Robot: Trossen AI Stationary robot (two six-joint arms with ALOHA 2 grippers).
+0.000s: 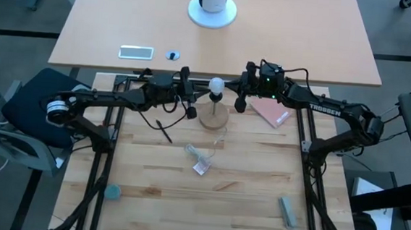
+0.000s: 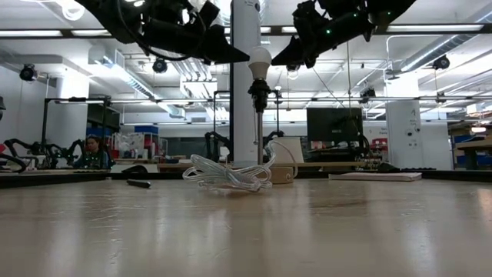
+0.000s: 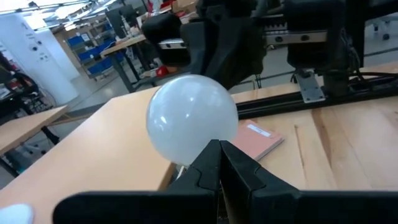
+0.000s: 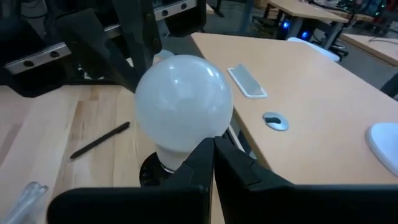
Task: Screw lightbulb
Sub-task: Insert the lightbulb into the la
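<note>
The white frosted lightbulb [image 1: 215, 84] sits upright in the black socket [image 2: 259, 88], which stands on a thin stem over the round wooden base [image 1: 213, 116] at the table's far middle. My left gripper [image 1: 193, 98] is shut and hangs just left of the bulb at bulb height. My right gripper [image 1: 240, 99] is shut and hangs just right of it. In the high view no gap shows between either gripper and the bulb. The bulb fills the left wrist view [image 3: 191, 119] and the right wrist view [image 4: 183, 102], just beyond each gripper's shut fingertips.
A black pen [image 1: 163, 130] lies left of the base. A coiled clear cord with a white tag lies in front of it. A pink notebook [image 1: 272, 113] lies to the right. A teal piece [image 1: 113, 192] and a grey-blue piece [image 1: 287, 211] lie near the front edge.
</note>
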